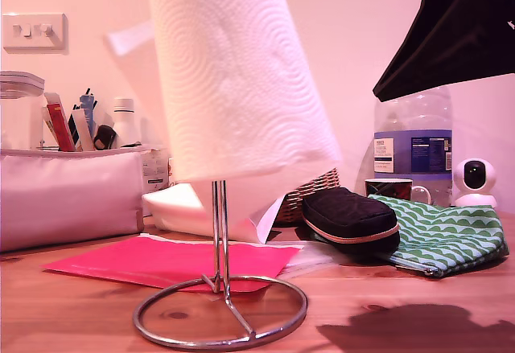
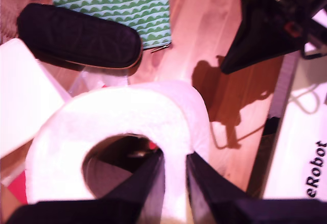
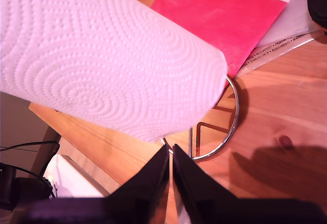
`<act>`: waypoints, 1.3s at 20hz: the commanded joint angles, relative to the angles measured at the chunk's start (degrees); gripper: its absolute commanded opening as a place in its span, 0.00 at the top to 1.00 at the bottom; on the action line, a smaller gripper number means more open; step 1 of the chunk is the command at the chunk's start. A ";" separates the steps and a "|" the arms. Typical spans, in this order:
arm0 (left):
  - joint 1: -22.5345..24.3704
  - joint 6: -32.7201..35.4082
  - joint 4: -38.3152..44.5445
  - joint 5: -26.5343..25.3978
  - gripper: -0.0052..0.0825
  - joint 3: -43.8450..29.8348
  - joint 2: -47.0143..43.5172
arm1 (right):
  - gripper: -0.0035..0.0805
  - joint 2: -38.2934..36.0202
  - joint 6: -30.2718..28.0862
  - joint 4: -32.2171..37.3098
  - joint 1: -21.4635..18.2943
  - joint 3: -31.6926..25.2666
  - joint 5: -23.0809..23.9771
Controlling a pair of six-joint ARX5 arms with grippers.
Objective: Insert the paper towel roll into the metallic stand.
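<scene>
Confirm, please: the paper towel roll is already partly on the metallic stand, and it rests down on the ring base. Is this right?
Not fully. The paper towel roll is partly over the metallic stand, but it hangs above the ring base, with bare wire visible between them in the exterior view. My first claw pinches its wall.

In the exterior view the roll (image 1: 237,71) runs off the top edge and hides the upper loop of the stand (image 1: 220,305) (only the lower rods and ring show). I can't see my first gripper (image 2: 175,175) there, and the bottle (image 1: 413,148) label is too small to read.
</scene>
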 commanded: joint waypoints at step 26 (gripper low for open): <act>-0.22 -1.57 0.39 -0.63 0.92 -0.72 5.18 | 0.97 0.00 -0.83 0.20 0.11 0.76 0.17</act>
